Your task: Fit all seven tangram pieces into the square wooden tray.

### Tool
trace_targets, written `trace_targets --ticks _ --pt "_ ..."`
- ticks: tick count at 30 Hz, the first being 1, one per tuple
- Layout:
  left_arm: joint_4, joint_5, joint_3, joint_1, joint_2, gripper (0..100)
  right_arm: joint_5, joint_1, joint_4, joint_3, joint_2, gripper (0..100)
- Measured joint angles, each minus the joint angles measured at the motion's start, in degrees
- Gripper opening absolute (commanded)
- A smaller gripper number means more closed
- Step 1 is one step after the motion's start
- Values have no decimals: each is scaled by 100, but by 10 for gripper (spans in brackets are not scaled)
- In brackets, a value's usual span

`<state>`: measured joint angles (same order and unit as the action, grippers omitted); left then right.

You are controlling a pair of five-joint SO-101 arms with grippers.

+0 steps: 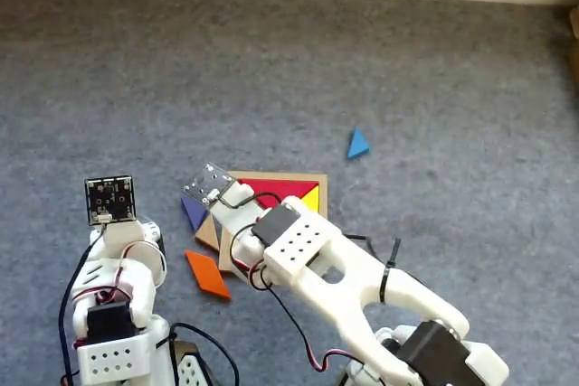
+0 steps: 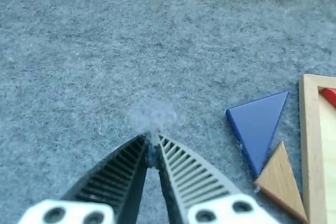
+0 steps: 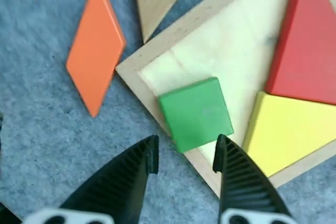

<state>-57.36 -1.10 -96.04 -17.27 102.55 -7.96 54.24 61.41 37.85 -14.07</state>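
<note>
Just ahead of the right end effector (image 3: 186,150), whose fingers stand apart and empty, the green square (image 3: 196,113) lies across the near rim of the wooden tray (image 3: 184,27), in line with the gap between them. It seems to ride the rim rather than sit flat, though that is hard to judge. Its sides run slightly askew to the fingers. The right arm is clearly nearer, stretched over the tray. The left end effector (image 2: 153,148), fingers together, hangs over the bench (image 2: 105,51) near the blue triangle (image 2: 260,124).
</note>
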Motion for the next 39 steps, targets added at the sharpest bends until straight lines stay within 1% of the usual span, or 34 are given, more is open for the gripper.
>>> trace_targets --ticks 7,12,15,19,25,31,35,38,39 --pt "0 0 0 0 0 8 0 0 -9 0 0 159" --pt "0 0 0 0 0 8 0 0 -835 457 -9 63" --pt "0 0 0 0 0 8 0 -18 -1284 712 -18 63" --pt "0 0 0 0 0 8 0 -26 -1442 782 -53 63" --pt "0 0 0 0 0 8 0 -853 -1451 791 -44 63" --pt "0 0 0 0 0 8 0 -1231 -1451 791 -62 62" --pt "0 0 0 0 0 8 0 -1556 -1266 791 -624 63" --pt "0 0 0 0 0 8 88 -2101 -1231 774 -1266 67" --pt "0 0 0 0 0 8 193 -2312 -1231 774 -1424 84"
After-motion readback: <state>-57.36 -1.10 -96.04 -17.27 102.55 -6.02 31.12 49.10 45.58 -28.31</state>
